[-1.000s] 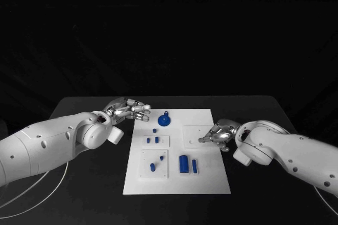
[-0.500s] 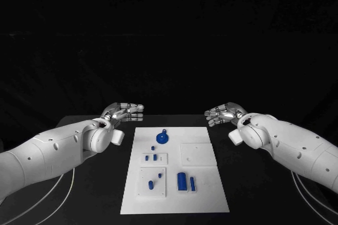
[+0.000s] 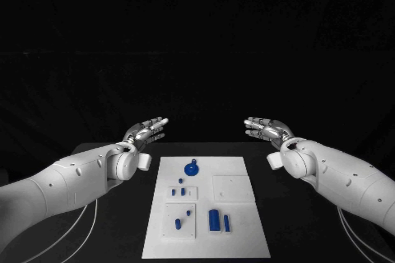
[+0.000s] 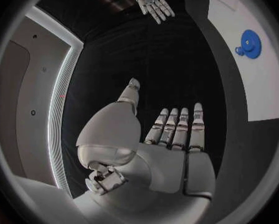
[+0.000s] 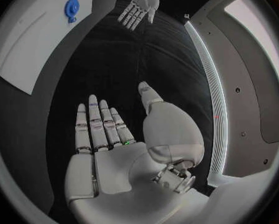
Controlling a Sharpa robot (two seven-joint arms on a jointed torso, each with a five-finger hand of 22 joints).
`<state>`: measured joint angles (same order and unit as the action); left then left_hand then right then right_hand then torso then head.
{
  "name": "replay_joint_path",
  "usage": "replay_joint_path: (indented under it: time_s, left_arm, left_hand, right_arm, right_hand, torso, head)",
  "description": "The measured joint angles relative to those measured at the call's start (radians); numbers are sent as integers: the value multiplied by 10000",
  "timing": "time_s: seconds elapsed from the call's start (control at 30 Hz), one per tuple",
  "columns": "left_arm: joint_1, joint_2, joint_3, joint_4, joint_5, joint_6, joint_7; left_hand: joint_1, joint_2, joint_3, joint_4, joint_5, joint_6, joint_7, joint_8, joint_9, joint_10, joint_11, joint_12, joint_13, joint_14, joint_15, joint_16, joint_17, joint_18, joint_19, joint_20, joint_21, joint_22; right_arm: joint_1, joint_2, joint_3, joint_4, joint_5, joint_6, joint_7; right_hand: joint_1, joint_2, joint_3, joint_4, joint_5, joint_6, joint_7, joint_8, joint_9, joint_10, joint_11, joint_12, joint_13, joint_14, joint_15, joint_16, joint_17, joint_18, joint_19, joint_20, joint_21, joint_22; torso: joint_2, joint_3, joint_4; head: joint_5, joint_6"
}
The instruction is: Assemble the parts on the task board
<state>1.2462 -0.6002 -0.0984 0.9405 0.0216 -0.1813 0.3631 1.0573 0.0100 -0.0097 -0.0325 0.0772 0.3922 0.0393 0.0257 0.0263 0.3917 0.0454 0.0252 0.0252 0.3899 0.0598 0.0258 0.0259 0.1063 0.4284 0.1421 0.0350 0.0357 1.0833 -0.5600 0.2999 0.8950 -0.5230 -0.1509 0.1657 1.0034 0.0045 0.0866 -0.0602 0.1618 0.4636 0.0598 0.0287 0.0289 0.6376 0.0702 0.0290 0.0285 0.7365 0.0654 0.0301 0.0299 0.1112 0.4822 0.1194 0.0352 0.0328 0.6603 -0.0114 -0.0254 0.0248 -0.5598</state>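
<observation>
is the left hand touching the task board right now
Apart. The head view shows the left hand raised, fingers spread, beyond the task board's far left corner, with dark table between them.

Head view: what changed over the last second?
Both hands moved away from the task board and drew apart: the left hand left the far-left corner, the right hand left the right edge. Both now hang open, holding nothing. The camera also shifted. The blue parts, including the round one, lie as before.
</observation>
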Motion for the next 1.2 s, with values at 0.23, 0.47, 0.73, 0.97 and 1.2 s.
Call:
replay_joint_path:
  time_s: [0.23,0.47,0.73,0.97,1.2]
  left_arm:
    - [-346,-294,172,1044,-11,-417,24]
    - [-994,-921,518,3126,-25,-1749,289]
    - [-1699,-1546,844,5366,-52,-3789,761]
    - [-1948,-1785,963,6205,-77,-5046,1097]
    - [-1958,-1802,972,6263,-91,-5542,1268]
  left_hand:
    - [-5662,-67,71,193,-513,-2644,-265,-147,-179,-2640,-304,-131,-171,-2627,-408,-144,-177,-641,-2887,-961,-210,-241]
    - [-9023,-86,75,243,-668,-3524,-356,-192,-225,-3512,-413,-178,-214,-3496,-540,-189,-224,-838,-3827,-1286,-260,-316]
    - [-10211,-89,99,274,-705,-3786,-373,-191,-245,-3799,-449,-190,-237,-3770,-579,-189,-245,-848,-4143,-1399,-297,-340]
    - [-10504,-98,99,274,-738,-3872,-396,-191,-254,-3865,-453,-217,-236,-3863,-596,-190,-249,-990,-4250,-1423,-297,-348]
    - [-10502,-97,99,274,-738,-3871,-396,-191,-254,-3864,-452,-217,-235,-3863,-596,-189,-249,-989,-4249,-1423,-297,-348]
  right_arm:
    - [-57,-353,-510,1029,331,-437,119]
    - [-132,-1038,-1475,3140,1445,-1751,804]
    - [-274,-1812,-2537,5540,3224,-3829,1986]
    - [-329,-2154,-2968,6591,4425,-5238,2774]
    - [-334,-2197,-3003,6727,4961,-5863,3144]
  right_hand:
    - [-5861,-31,-563,424,-1089,-3128,-404,-144,-194,-4281,-473,-178,-189,-4914,-438,-175,-198,-640,-3251,-803,-216,-220]
    - [-8719,-41,-742,550,-1425,-4161,-535,-196,-251,-5713,-634,-226,-249,-6602,-584,-225,-264,-828,-4330,-1070,-275,-289]
    - [-9905,-42,-808,616,-1580,-4565,-578,-233,-270,-6295,-688,-226,-271,-7288,-649,-264,-283,-973,-4756,-1176,-313,-312]
    - [-9976,-45,-807,615,-1583,-4593,-597,-233,-280,-6340,-702,-226,-277,-7319,-651,-266,-291,-972,-4771,-1192,-317,-320]
    - [-9976,-45,-807,615,-1582,-4593,-597,-233,-280,-6340,-702,-226,-276,-7319,-650,-265,-290,-972,-4771,-1192,-317,-319]
  torso:
    - [-314,28,70]
    - [-868,84,189]
    - [-1118,112,247]
    - [-1152,113,252]
    - [-1159,115,254]
  head:
    - [-89,-143]
    - [-209,-337]
    - [-246,-400]
    - [-247,-402]
    - [-248,-402]
